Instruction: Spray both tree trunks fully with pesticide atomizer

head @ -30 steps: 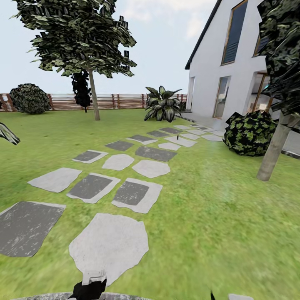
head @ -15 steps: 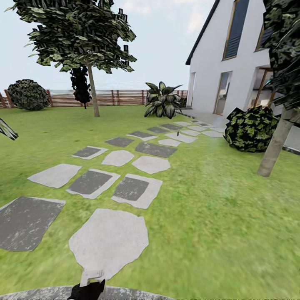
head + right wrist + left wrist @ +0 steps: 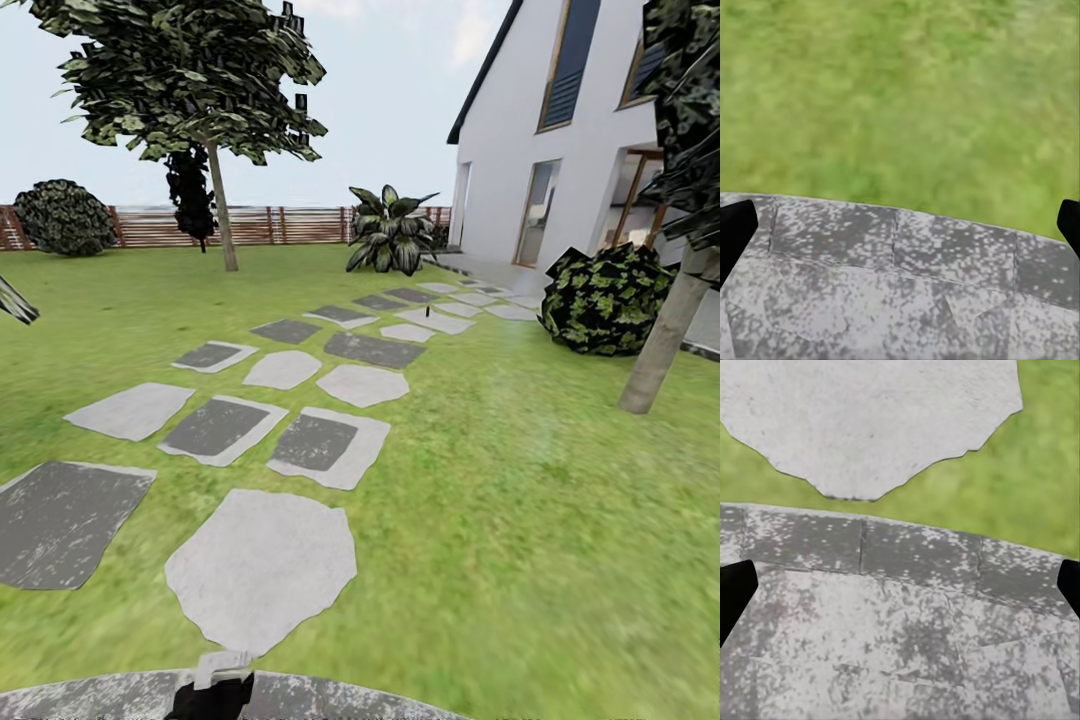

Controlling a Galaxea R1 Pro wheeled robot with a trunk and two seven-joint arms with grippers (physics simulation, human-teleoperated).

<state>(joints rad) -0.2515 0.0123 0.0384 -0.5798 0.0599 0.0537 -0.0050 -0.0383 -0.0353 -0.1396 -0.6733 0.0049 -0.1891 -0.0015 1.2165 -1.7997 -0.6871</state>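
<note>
Stepping stones (image 3: 262, 575) cross the lawn (image 3: 520, 520) between two trees (image 3: 215, 190).

There are no words, numbers, labels or signs to read anywhere in these pictures.
</note>
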